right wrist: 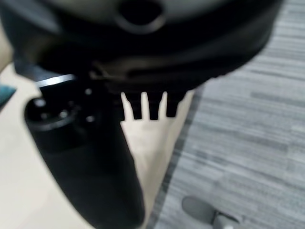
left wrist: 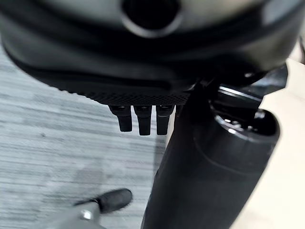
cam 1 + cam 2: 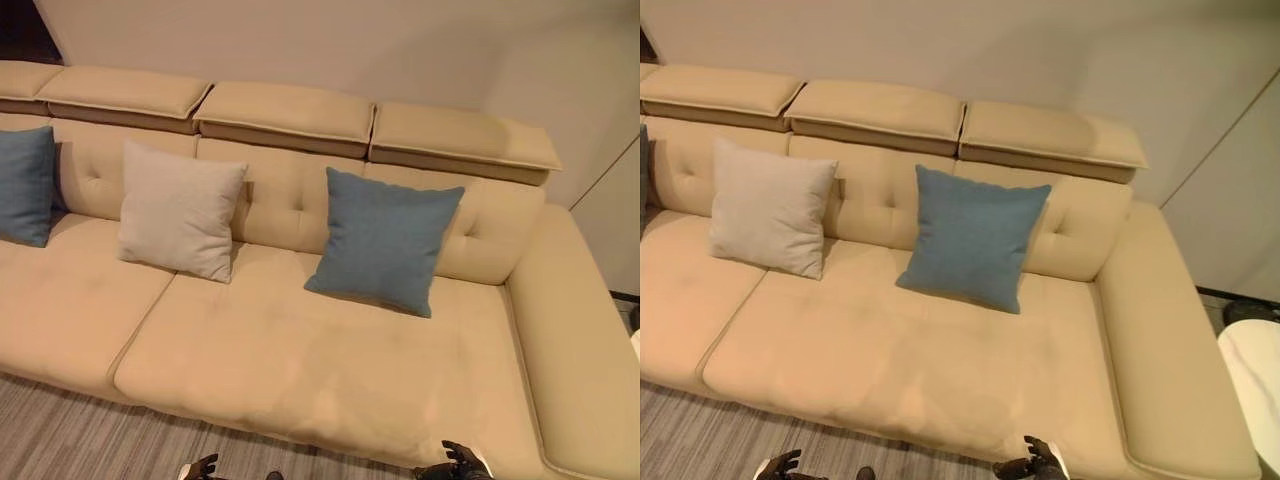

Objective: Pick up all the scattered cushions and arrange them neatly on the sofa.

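**Both hands low and empty in front of a sofa with three cushions set along its back**

The left hand [image 3: 203, 466] sits at the bottom edge of the head view, over the striped grey floor [image 3: 60, 440] just in front of the sofa. From the wrist, its fingers [image 2: 139, 119] hang straight and relaxed, with nothing between them, and the grey floor lies past them.

The right hand [image 3: 455, 462] is also at the bottom edge, further to the right, over the front edge of the sofa seat. Its fingers [image 1: 153, 106] hang loose and straight too, holding nothing, and past them the pale seat edge meets the grey floor.

Beyond the hands stretches a long beige sofa [image 3: 320, 370] with a tufted back and padded headrests along the top. Three cushions stand on the seat, each leaning upright against the backrest. A blue cushion [image 3: 382, 240] stands nearest the right armrest. A cream cushion [image 3: 178, 210] stands left of it, well apart, near the seam between two seat sections. A second blue cushion [image 3: 24, 185] stands at the far left, cut off by the view's edge, just beside the cream one. A plain pale wall [image 3: 330, 45] rises behind the sofa.
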Tool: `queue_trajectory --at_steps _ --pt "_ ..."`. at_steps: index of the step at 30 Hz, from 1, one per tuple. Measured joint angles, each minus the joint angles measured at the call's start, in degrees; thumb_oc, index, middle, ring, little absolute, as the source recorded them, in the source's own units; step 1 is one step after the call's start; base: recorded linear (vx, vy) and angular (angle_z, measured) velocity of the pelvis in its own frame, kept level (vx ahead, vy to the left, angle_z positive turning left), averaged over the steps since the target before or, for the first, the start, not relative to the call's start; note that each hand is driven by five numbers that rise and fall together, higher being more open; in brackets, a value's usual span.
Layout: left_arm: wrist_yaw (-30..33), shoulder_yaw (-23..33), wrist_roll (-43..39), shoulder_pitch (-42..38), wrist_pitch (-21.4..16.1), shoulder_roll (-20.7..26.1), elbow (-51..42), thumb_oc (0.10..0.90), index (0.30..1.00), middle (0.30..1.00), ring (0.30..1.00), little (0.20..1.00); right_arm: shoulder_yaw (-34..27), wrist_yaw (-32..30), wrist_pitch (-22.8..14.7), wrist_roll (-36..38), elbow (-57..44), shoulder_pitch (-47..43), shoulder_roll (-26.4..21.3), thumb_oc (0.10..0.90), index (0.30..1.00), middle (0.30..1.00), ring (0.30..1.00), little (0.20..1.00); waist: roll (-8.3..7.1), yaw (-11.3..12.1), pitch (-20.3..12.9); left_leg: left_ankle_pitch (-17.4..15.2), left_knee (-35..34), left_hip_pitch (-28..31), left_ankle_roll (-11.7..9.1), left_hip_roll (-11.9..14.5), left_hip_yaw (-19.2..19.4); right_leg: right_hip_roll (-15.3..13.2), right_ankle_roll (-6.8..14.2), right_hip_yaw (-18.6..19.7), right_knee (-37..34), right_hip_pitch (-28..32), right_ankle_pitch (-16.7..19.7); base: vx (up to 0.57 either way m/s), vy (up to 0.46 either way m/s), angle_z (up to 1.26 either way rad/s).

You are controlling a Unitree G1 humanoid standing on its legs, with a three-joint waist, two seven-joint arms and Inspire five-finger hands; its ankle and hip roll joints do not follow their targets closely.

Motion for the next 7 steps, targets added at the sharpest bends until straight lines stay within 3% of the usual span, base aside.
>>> queue_trajectory --at_steps 7 --pt "-0.05 -0.09 0.01 -1.53 0.0 -0.72 -0.38 0.8 0.9 0.9 0.9 0.9 0.01 -0.08 0.25 -0.31 2.13 1.6 -0.53 0.8 0.9 0.9 0.9 0.9 1.07 -0.29 -0.58 0.12 -0.6 1.32 -0.38 -0.01 -0.15 0.45 -0.04 -0.1 -1.53 1.85 0.49 0.0 -0.005 0.0"
